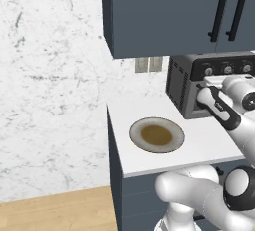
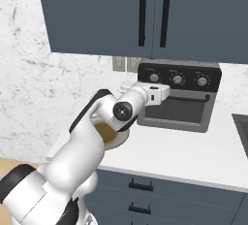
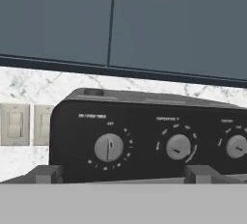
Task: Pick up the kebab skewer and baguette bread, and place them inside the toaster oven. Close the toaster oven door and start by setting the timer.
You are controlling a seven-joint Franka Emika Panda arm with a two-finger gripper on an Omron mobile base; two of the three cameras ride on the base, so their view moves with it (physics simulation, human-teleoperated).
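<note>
Now the hand (image 3: 123, 174), its jaws spread wide and holding nothing, hangs right before the boxy dark grey toaster oven (image 2: 178, 102) on the white worktop (image 2: 193, 156), its glass-windowed door (image 2: 175, 111) shut. The leftmost silver timer knob (image 3: 109, 147) looks small, stiff and smooth; pinching its rim squarely seems best. A round grey plate (image 1: 157, 135) sits nearby

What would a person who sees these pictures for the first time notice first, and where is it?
The white arm reaches to the toaster oven at the back of the counter, and its open gripper sits close before the three silver knobs on the black panel. The toaster oven door is closed. Left of the oven, a round grey plate lies on the white counter.
</note>
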